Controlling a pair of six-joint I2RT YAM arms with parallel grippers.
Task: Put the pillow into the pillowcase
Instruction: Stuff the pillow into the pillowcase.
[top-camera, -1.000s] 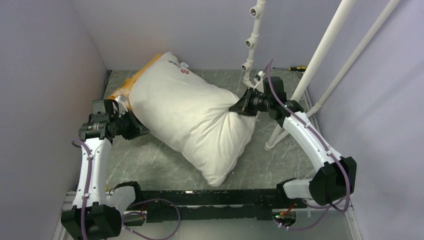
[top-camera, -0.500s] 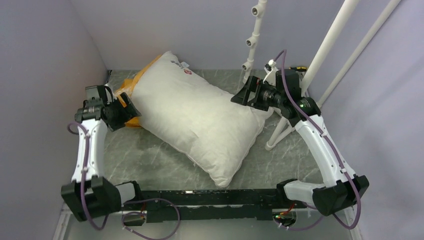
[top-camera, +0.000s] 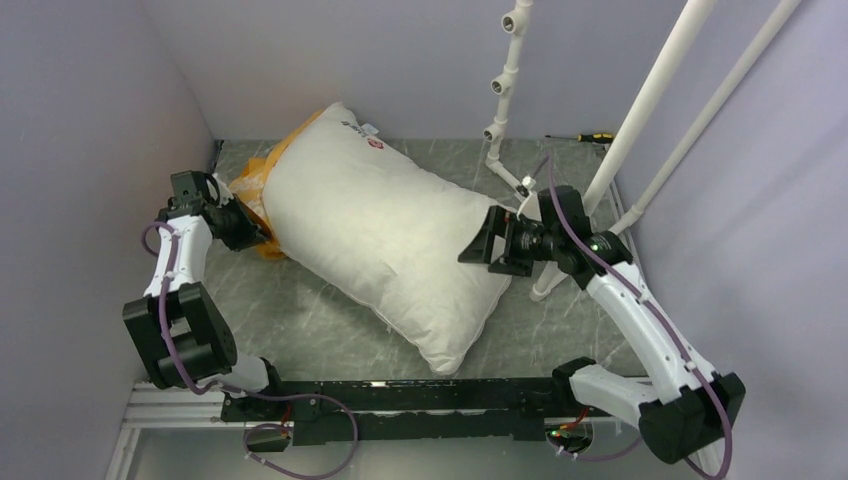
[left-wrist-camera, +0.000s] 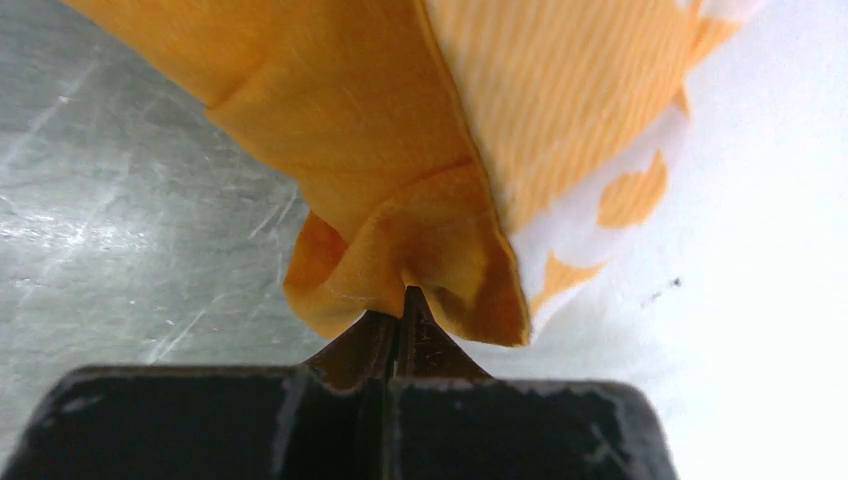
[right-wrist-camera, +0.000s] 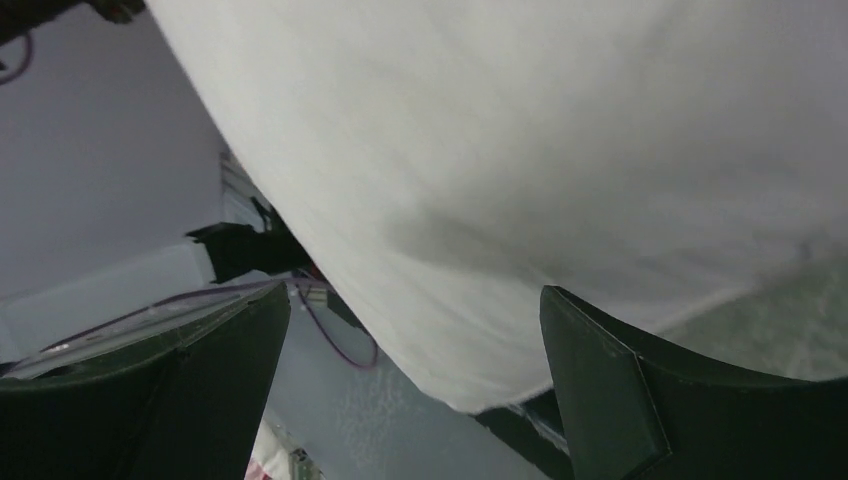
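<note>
**Ana:** So, from the top camera, which way did the pillow (top-camera: 380, 240) lie?

**Ben:** Slantwise on the table (top-camera: 300, 320). Its long axis ran from the far left corner down toward the near right. The end with the red logo (top-camera: 377, 143) pointed at the back wall, and the other end pointed toward the arms' bases.

**Ana:** And the count?

**Ben:** One pillow and one pillowcase (top-camera: 255, 180). The case showed as orange fabric bunched under and beside the pillow's far left edge. One screwdriver (top-camera: 590, 136) lay far back on the right, well apart from both. The left gripper (top-camera: 247, 230) sat at the orange fabric, and the right gripper (top-camera: 485, 247) stood spread against the pillow's right side.

**Ana:** What did the left wrist camera show?

**Ben:** The left gripper (left-wrist-camera: 405, 308) was pressed together on a puckered fold of the pillowcase (left-wrist-camera: 400, 150), with the grey table (left-wrist-camera: 120, 200) on the left.

**Ana:** And the right wrist camera?

**Ben:** The pillow (right-wrist-camera: 560, 150) filled most of that view. The right gripper (right-wrist-camera: 412, 295) was spread wide, with its dark fingers (right-wrist-camera: 620, 390) on either side of the white bulge and nothing clamped between them. I couldn't tell whether they touched the fabric.
</note>
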